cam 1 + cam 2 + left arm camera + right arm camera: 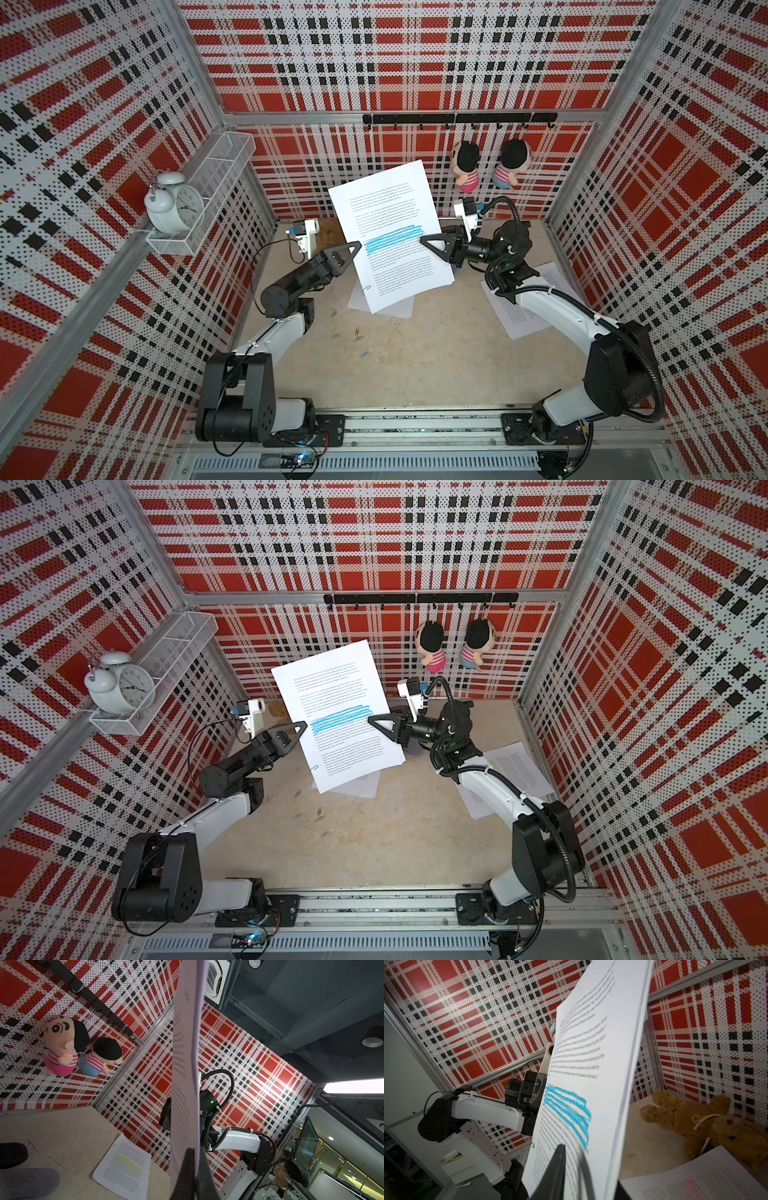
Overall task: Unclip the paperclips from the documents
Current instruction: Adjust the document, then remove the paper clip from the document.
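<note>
Item: blue-banded document, lifted clear of the table, steeply tilted between the arms. Left gripper clenched on one side edge; right gripper at the opposite edge, grip not determinable. One clip on its lower corner, not yet removed. Loose paperclips on the table, evidently already pulled. Yellow-banded document and third document lie flat, no clips discernible.

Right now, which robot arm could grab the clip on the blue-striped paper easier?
Probably the left. The paperclip sits on the same edge of the document as the left tool, close by; the right tool is at the opposite edge.
</note>
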Controlling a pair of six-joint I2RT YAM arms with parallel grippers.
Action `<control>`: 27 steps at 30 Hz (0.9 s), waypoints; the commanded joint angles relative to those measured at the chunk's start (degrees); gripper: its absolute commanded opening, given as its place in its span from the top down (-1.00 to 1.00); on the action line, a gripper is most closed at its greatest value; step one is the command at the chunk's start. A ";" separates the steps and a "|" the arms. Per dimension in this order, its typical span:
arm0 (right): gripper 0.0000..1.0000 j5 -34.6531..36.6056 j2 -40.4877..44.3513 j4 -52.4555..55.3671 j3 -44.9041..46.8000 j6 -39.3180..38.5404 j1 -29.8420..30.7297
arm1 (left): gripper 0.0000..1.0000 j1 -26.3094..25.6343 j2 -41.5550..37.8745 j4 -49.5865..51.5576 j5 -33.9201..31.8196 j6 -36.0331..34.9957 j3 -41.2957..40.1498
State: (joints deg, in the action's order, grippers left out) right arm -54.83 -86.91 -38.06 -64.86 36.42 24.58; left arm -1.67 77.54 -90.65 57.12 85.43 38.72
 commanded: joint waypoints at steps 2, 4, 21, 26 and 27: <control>1.00 -0.66 0.30 -2.75 -1.57 2.62 0.02 | 1.00 -0.33 0.24 -1.02 1.41 -0.81 1.04; 1.00 0.19 1.01 -2.79 -1.39 2.96 0.01 | 0.74 -0.50 0.31 -1.11 1.66 -0.63 1.08; 1.00 3.27 3.01 -3.89 -4.78 3.85 0.01 | 0.04 -5.05 2.26 -0.83 2.90 0.13 0.61; 1.00 2.53 3.43 -4.17 -4.75 5.47 0.03 | 0.02 -4.48 2.62 1.10 3.85 -0.66 1.67; 1.00 2.53 3.82 -3.47 -4.79 4.86 -0.05 | 0.02 -4.54 2.56 1.41 3.95 -0.78 1.75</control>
State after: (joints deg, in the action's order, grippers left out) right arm -52.23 -85.27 -40.27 -68.77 40.62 24.58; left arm -6.42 79.90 -89.80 59.61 85.54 38.79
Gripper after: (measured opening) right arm 0.044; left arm 0.489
